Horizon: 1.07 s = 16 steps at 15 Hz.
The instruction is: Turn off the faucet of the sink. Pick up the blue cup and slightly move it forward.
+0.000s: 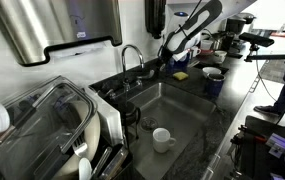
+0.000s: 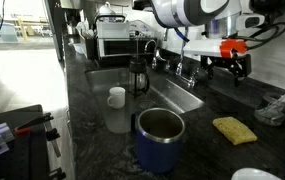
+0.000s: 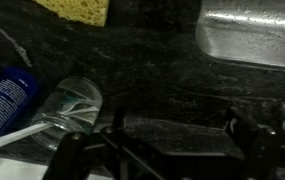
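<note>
Judged the dark blue cylindrical metal cup [image 2: 158, 152] rigid, smooth, fairly heavy; best pinched across its rim wall. Found the gripper [image 3: 167, 150] with jaws spread, empty.

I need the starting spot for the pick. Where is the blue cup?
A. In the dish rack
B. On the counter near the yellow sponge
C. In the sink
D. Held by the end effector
B: the blue cup stands on the counter beside the sponge, outside the sink.
</note>
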Each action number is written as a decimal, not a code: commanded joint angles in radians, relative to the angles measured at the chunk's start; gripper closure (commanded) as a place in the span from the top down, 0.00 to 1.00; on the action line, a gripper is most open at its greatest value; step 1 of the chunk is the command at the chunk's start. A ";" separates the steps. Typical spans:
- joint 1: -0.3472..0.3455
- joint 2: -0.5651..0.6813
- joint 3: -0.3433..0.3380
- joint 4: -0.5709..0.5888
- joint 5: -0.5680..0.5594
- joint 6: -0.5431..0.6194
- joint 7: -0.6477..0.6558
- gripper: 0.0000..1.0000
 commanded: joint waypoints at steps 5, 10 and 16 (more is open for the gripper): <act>-0.121 0.027 0.120 0.035 0.059 -0.121 -0.151 1.00; -0.147 0.031 0.168 0.094 0.149 -0.257 -0.238 1.00; -0.131 0.031 0.175 0.147 0.221 -0.406 -0.244 1.00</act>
